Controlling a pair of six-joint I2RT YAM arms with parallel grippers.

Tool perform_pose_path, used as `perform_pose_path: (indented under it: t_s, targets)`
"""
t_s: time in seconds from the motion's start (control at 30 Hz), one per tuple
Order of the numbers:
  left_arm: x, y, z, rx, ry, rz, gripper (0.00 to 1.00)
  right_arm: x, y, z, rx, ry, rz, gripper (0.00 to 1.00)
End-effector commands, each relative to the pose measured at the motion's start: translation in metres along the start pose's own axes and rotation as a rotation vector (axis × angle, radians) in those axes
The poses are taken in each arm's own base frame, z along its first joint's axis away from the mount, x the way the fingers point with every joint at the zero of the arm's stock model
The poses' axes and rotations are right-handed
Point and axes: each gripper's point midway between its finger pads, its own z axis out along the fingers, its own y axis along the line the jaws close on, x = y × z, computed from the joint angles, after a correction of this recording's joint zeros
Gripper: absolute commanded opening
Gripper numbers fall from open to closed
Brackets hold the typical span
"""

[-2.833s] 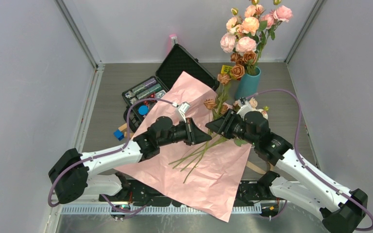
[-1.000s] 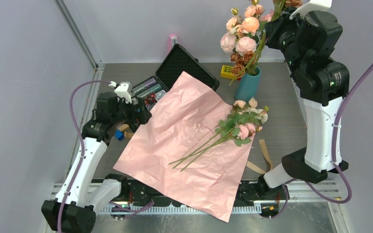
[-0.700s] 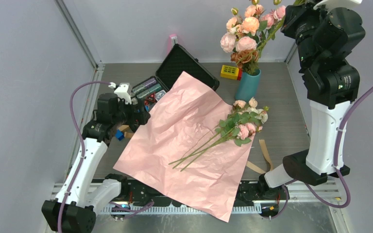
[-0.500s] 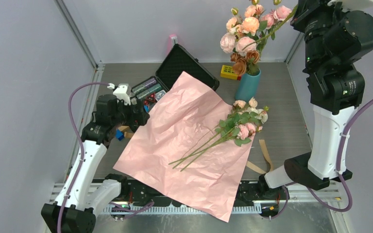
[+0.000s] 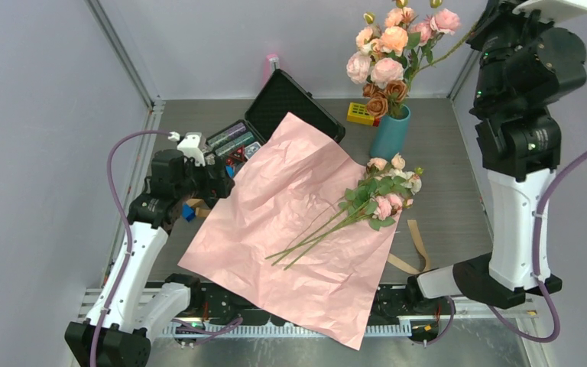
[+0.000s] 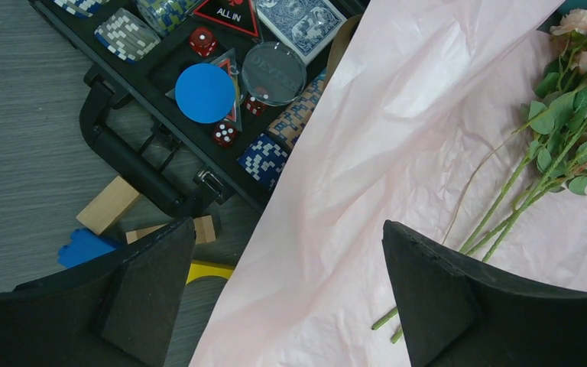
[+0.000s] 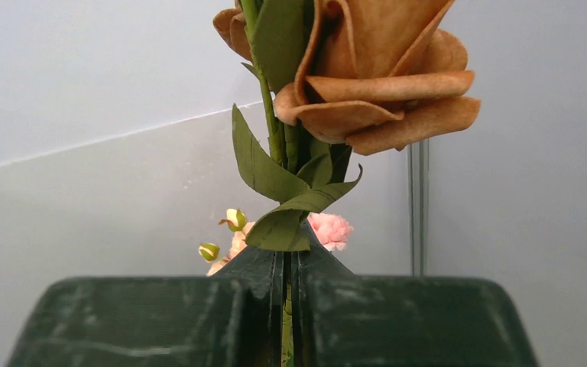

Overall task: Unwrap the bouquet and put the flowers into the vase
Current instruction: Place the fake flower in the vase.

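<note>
- Flowers (image 5: 378,197): loose on the pink wrapping paper (image 5: 290,229), at the 3 o'clock side of the sheet, rose heads toward 1 o'clock and thin green stem ends toward 8 o'clock; not in the vase.
- Pink wrapping paper: opened out flat and crinkled across the middle of the tabletop (image 5: 443,153), near corner hanging over the 6 o'clock edge.
- Vase (image 5: 391,136): teal, upright, at 12 o'clock from the rose heads, just beside the sheet's far right corner; filled with a bigger bunch of pink-cream and rust-brown roses (image 5: 388,47).
- Right end effector (image 7: 287,266): raised high at 1 o'clock, clenched on a green flower stem (image 7: 274,138) topped by a rust-brown rose (image 7: 382,76); in the top view, a thin stem slanting from it toward the bunch in the vase.
- Left end effector (image 6: 290,306): released, jaws wide apart, grasping nothing, hovering at 9 o'clock over the sheet's left edge.
- Open black poker case (image 6: 222,92): chips, dice and cards inside, at 11 o'clock, partly under the sheet.
- Wooden blocks (image 6: 108,205) and a blue block (image 6: 84,246): beside the case handle.
- Tan ribbon (image 5: 416,248): on the tabletop at 4 o'clock, beside the sheet.
</note>
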Motion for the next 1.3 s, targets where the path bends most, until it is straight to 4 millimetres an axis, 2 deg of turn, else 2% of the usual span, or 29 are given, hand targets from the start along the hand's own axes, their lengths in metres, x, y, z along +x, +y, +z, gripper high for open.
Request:
perform_pose_path:
  t_s: [0.0,0.2,0.23,0.47,0.57,0.67,0.7,0.87,0.97,1.17,1.27]
  targets:
    - [-0.009,0.001,0.000,-0.005,-0.036,0.024,0.96,0.040,0.002,0.030,0.033,0.030,-0.132,0.00]
    - [-0.007,0.007,0.000,-0.031,-0.039,0.031,0.96,0.092,0.001,0.052,0.027,0.083,-0.150,0.00]
    - [-0.006,0.007,0.002,-0.028,-0.034,0.033,0.96,0.108,0.002,0.056,0.024,0.109,-0.161,0.00]
    - [-0.003,0.008,0.006,-0.024,-0.020,0.045,0.96,0.166,-0.018,0.079,0.033,0.156,-0.151,0.00]
    - [-0.002,0.002,0.009,0.012,-0.012,0.052,0.96,0.180,-0.031,0.084,0.042,0.154,-0.107,0.00]
    - [-0.001,0.000,0.011,0.025,-0.009,0.061,0.95,0.199,-0.034,0.091,0.019,0.160,-0.100,0.00]
    - [0.000,0.000,0.011,0.027,-0.008,0.063,0.96,0.197,-0.033,0.094,0.015,0.140,-0.093,0.00]
    - [0.000,-0.005,0.012,0.061,-0.010,0.078,0.96,0.218,-0.035,0.109,-0.003,0.154,-0.065,0.00]
    - [0.001,-0.005,0.014,0.064,-0.003,0.080,0.96,0.224,-0.029,0.109,-0.036,0.162,-0.046,0.00]
    - [0.001,-0.005,0.013,0.066,-0.006,0.082,0.95,0.270,-0.031,0.097,-0.060,0.248,-0.034,0.00]
    - [0.000,-0.006,0.013,0.067,-0.011,0.083,0.96,0.287,-0.036,0.089,-0.051,0.271,-0.024,0.00]
